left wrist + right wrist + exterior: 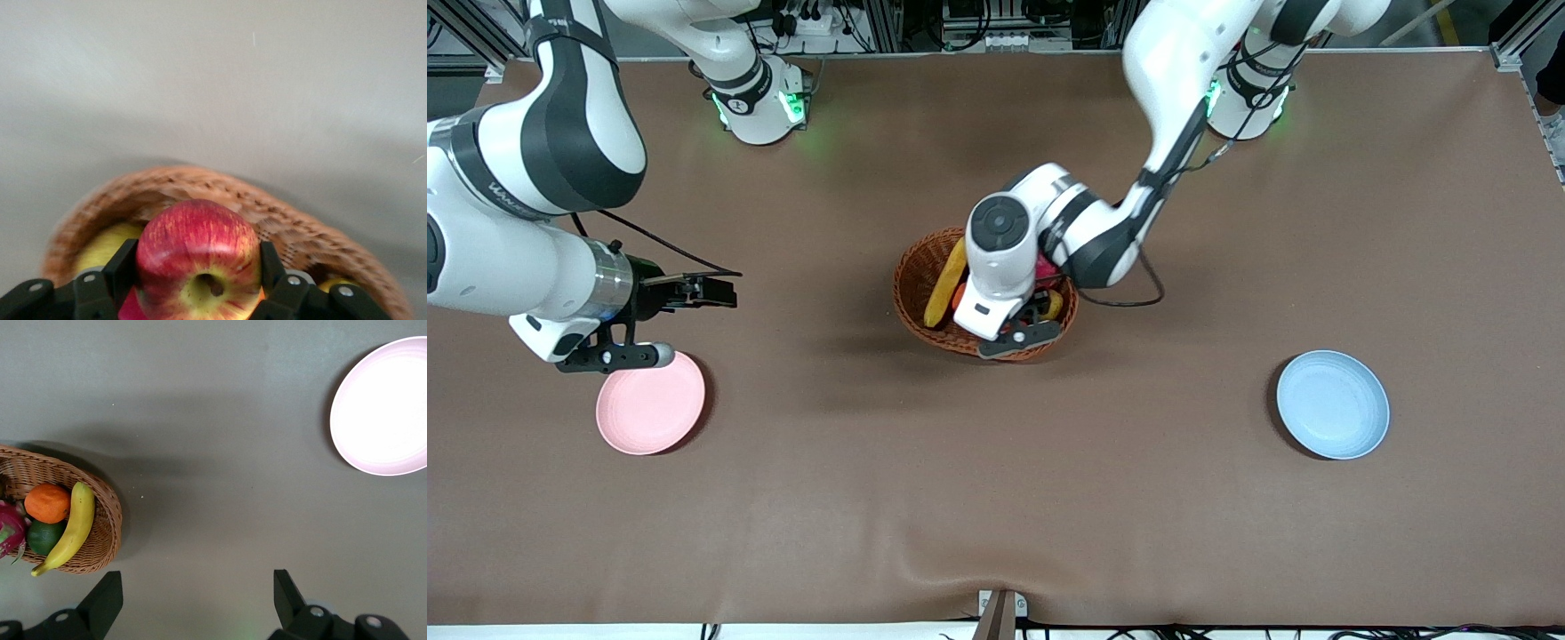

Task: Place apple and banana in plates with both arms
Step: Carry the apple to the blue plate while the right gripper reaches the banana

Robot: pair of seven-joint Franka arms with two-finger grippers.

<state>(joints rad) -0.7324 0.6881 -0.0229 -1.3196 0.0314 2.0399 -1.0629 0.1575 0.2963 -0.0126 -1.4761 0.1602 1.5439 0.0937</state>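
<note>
My left gripper (199,283) is clamping the smooth, round apple (198,257) above the woven wicker basket (914,283) at mid-table. My right gripper (197,597) is waiting wide open near the matte pink plate (649,404), toward the right arm's edge.

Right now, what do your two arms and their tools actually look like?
Both arms are glossy white tubes with black bands at the joints. Each base glows green. The left arm trails a thin black cable, as does the right arm, which has a silver ring at its wrist. The left tool and right tool are black, each with two flat fingers.
</note>
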